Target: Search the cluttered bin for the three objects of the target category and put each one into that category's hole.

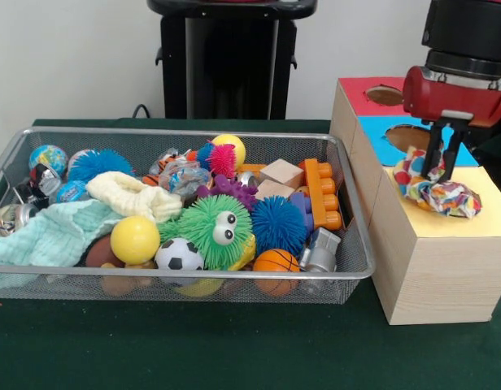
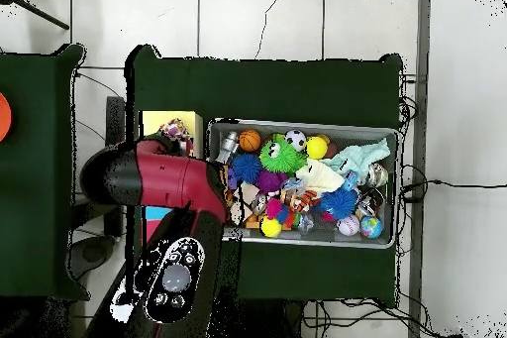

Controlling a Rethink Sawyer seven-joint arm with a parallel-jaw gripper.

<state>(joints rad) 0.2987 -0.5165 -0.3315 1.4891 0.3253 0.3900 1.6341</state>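
Note:
My gripper (image 1: 443, 169) hangs over the yellow section (image 1: 494, 215) of the wooden box (image 1: 433, 276), at the right of the front view. It is shut on a multicoloured patterned cloth (image 1: 439, 193) that lies bunched on that yellow top and hides any hole there. From overhead the same cloth (image 2: 176, 132) shows just past the red arm (image 2: 168, 183), which covers the gripper. In the wire mesh bin (image 1: 185, 275) lie a mint green cloth (image 1: 51, 236) and a cream cloth (image 1: 132, 197) among the toys.
The box also has a red section with a hole (image 1: 385, 95) and a blue section with a hole (image 1: 407, 136). The bin holds spiky balls, a yellow ball (image 1: 135, 240), a small football (image 1: 179, 255), wooden blocks (image 1: 281, 173) and an orange brick (image 1: 322, 193).

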